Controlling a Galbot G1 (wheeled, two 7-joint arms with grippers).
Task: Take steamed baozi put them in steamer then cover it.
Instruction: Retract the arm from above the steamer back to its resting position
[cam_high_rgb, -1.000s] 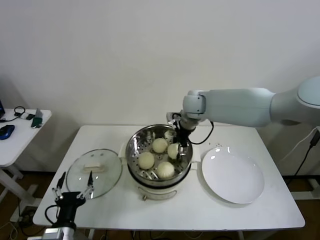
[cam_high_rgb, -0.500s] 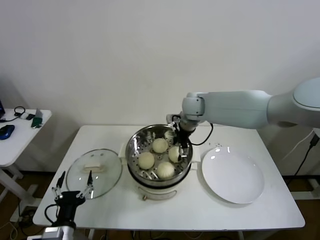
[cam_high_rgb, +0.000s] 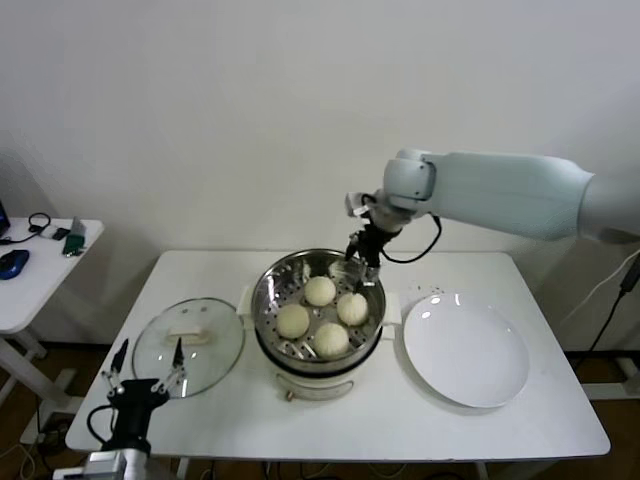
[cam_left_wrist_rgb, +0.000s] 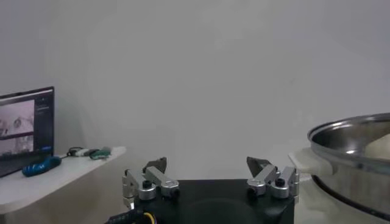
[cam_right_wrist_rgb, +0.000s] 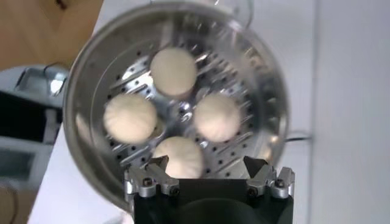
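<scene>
1. The right tool (cam_high_rgb: 362, 262) is hanging above the back rim of the steamer (cam_high_rgb: 268, 300), in the middle of the head view, and its fingers are standing apart with nothing between them.
2. A second ago this tool was lower, down among the buns; now it is lifted up and is holding nothing.
3. All four steamed baozi (cam_high_rgb: 321, 291) are lying on the perforated floor of the steamer, close to each other, as the right wrist view also shows (cam_right_wrist_rgb: 172, 71).
4. The white plate (cam_high_rgb: 466, 352), at the right of the steamer on the counter (cam_high_rgb: 400, 420), is carrying no bun.
5. The cover (cam_high_rgb: 189, 345) is lying flat on the counter at the lower left of the head view, just beside the steamer.
6. The left tool (cam_high_rgb: 146, 372) is waiting near the front edge of the cover, fingers apart and holding nothing.
7. In my judgement the loading part is finished, and only the covering is remaining, probably for the left arm.
</scene>
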